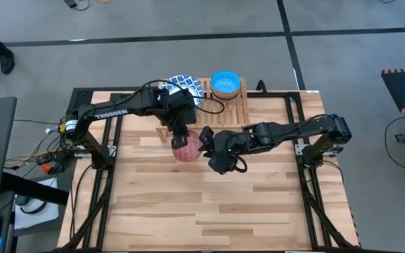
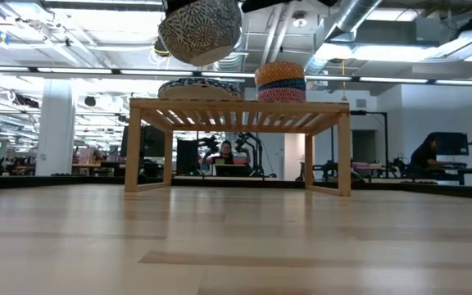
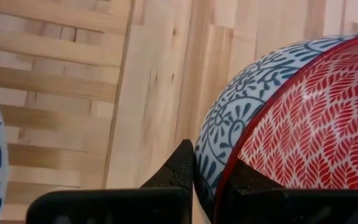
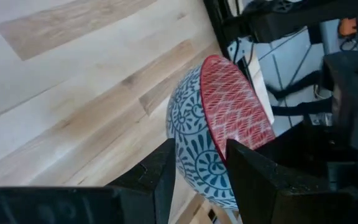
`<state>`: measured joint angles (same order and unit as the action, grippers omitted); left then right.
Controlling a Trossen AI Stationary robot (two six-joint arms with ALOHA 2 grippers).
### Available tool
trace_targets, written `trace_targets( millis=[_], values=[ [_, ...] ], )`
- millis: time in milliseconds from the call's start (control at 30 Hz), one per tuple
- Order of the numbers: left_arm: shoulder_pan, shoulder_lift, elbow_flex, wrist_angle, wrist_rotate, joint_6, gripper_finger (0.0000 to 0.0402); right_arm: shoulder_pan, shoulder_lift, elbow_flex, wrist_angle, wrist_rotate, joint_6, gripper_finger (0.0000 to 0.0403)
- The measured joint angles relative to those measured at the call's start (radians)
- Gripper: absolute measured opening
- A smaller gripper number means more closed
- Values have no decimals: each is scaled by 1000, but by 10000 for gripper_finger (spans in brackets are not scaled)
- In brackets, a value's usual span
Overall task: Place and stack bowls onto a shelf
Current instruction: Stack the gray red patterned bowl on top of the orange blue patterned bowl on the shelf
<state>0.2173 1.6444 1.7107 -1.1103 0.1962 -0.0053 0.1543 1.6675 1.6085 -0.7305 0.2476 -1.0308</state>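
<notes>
— Over the table's back half, what has the left arm got?

— The left gripper (image 1: 180, 138) is closed on the rim of the red bowl (image 1: 186, 148), one finger (image 3: 178, 169) outside on the blue-patterned wall, the other inside on the red lining. The bowl hangs in the air in front of the shelf (image 1: 220, 107), above the level of its top.

— And the shelf itself?

— A white dish with a blue pattern (image 1: 185, 87) sits on its left part, and a stack of small bowls with a light blue one on top (image 1: 225, 83) stands to its right. From table height the stack (image 2: 280, 82) shows yellow, blue and red bands.

— What about the right arm?

— The right gripper (image 1: 207, 138) is at the same red bowl (image 4: 222, 130) from the other side. Its fingers straddle the rim, one on each side of the wall, not yet closed on it.
</notes>
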Motion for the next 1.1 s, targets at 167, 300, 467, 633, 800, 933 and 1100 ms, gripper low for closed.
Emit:
trace_targets(
  millis=[167,300,467,633,800,933,1100],
  values=[
    [-9,-1,0,-5,-19,-32,10,-7,20,-2,-12,-18,-22,163],
    [-16,-1,0,-16,-43,-85,10,-14,48,-4,-18,-35,-53,163],
    [-21,-2,0,-7,8,-156,11,7,64,-4,0,-42,-88,163],
    [-37,-2,0,6,14,-186,11,38,70,-8,47,-41,-137,163],
    [-71,-5,0,9,13,-220,11,47,70,-9,69,-62,-142,163],
    [-87,-5,0,15,2,-233,11,47,70,-9,57,-67,-113,163],
    [-92,-5,0,18,17,-233,11,52,70,-11,58,-68,-87,163]
  ],
)
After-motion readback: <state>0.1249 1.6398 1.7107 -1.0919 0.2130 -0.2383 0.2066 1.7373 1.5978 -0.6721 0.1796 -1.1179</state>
